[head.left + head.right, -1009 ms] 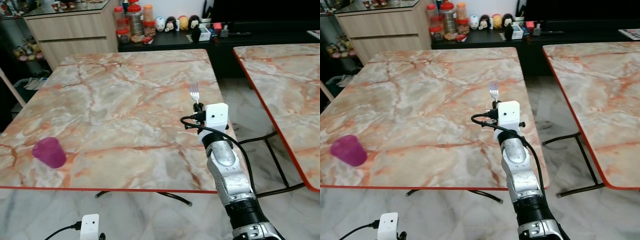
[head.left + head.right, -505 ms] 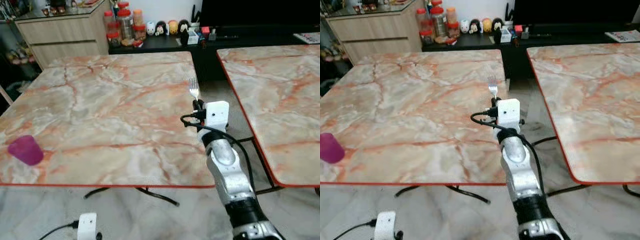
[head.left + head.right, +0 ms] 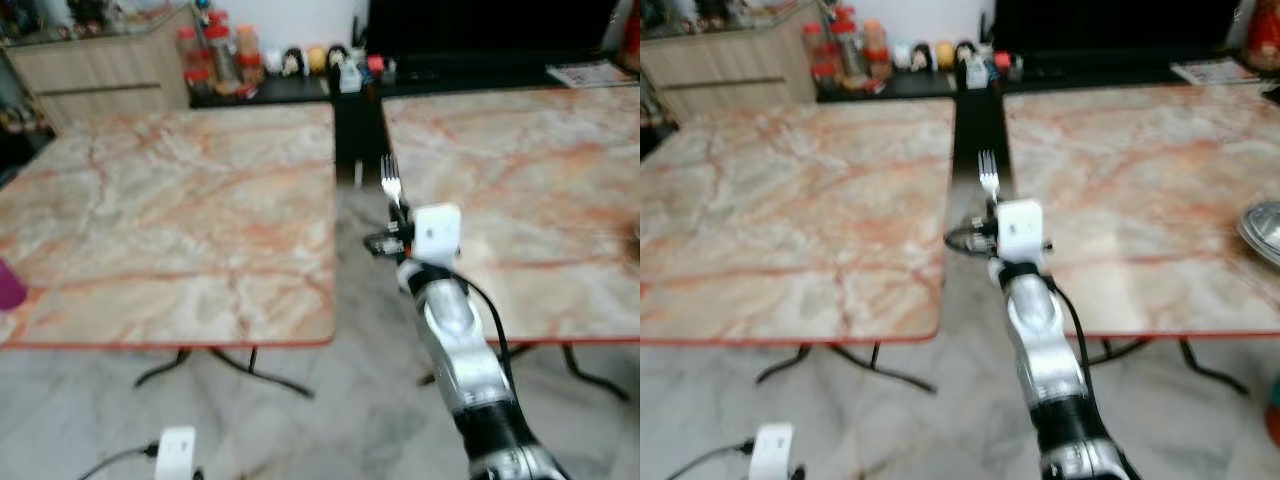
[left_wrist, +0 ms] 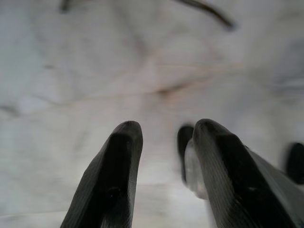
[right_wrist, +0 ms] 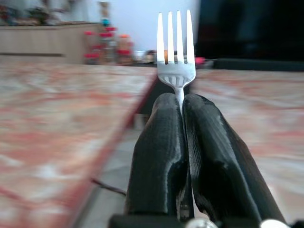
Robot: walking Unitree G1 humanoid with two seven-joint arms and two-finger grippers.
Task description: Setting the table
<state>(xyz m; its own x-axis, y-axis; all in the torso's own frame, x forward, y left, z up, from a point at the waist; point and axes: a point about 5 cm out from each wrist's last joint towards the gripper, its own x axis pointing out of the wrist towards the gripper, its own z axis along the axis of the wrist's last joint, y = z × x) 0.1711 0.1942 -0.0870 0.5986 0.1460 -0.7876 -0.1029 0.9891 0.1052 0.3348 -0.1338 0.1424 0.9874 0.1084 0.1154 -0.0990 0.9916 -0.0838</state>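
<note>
The fork (image 5: 176,45) is pinched between the two black fingers of your right gripper (image 5: 183,102), tines pointing forward, the handle buried between the pads. In the left eye view it sits just right of centre, held over the gap between the two tables rather than over either top.

Keep that clamp firm and the fork level while you carry it; the head views are smeared, so I judge you are walking or turning, and a thin metal handle can slip or swing in a two-finger pinch. Settle your stance before you lower it. The right-hand table (image 3: 1160,200) looks like the likely target, since a metal dish (image 3: 1262,232) sits at its far right edge in the right eye view. Come in over the tabletop, keep the fork flat, and part the fingers only once it rests on the marble.

Your left gripper (image 4: 161,175) hangs low at the bottom left of the head views, fingers apart and holding nothing, pointing at the floor (image 4: 95,71).

Both tables have orange-veined marble tops with red edging and dark metal legs; the left table (image 3: 170,220) fills the left half of the frame. The floor is pale polished stone. Along the top runs a dark counter (image 3: 300,90) with jars and small figurines, and a wooden cabinet (image 3: 100,75) at upper left.
</note>
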